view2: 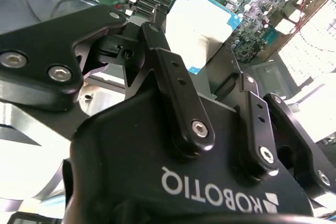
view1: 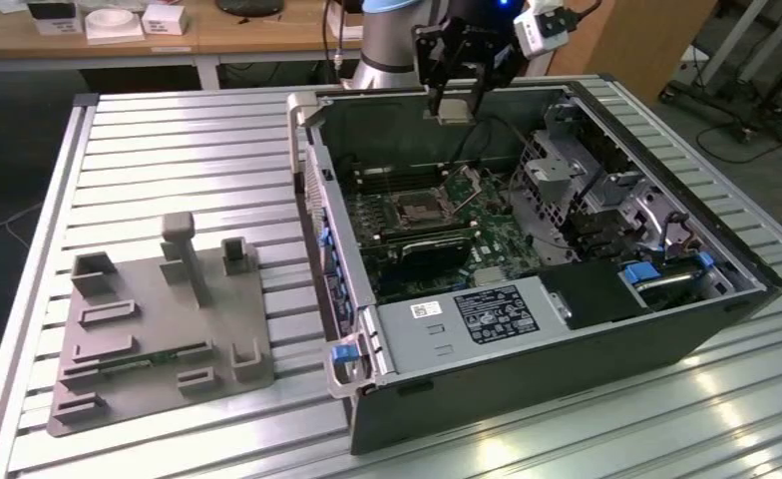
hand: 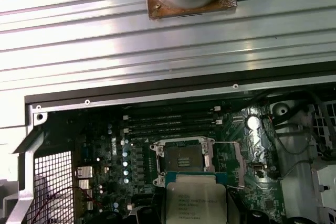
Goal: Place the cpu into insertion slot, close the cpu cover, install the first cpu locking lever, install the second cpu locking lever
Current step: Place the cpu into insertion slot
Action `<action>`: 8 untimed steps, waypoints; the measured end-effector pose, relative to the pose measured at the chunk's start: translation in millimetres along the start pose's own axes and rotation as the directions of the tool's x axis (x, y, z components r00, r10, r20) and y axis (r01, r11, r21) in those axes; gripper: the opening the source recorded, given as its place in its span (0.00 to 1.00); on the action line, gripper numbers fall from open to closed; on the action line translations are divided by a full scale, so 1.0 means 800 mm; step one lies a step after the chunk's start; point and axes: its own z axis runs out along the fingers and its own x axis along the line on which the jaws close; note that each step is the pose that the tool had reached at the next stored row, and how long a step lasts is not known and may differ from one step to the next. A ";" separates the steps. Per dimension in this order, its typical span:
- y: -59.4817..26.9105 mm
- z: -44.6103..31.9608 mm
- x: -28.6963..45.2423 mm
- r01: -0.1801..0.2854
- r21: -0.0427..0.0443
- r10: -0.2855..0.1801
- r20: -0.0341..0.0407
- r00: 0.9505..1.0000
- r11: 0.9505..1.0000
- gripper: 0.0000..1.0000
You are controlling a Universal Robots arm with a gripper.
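Claw (view1: 454, 97) grips the cpu (hand: 195, 201), insertion slot (hand: 182, 159) well below it; any tilt in the grip could seat it crooked.

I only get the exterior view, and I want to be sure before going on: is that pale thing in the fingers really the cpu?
Observer: Yes. In the second wrist view the gripper is shut on the cpu, a flat square chip with a pale metal top.
Operator: Is the insertion slot free to take it?
Observer: In the first wrist view the insertion slot shows its dark centre bare, with no chip in it.
Operator: Is the cpu lined up over it?
Observer: Not centred, as that view shows it. The cpu covers one edge of the slot's silvery rim, and the dark centre is fully in sight.
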 end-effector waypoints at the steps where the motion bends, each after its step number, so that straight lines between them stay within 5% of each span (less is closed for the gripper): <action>1: 0.000 0.0000 0.0000 -0.001 0.000 0.001 0.000 1.000 1.000 0.54; 8: 0.000 0.0001 0.0000 -0.003 0.000 0.003 0.000 1.000 1.000 0.54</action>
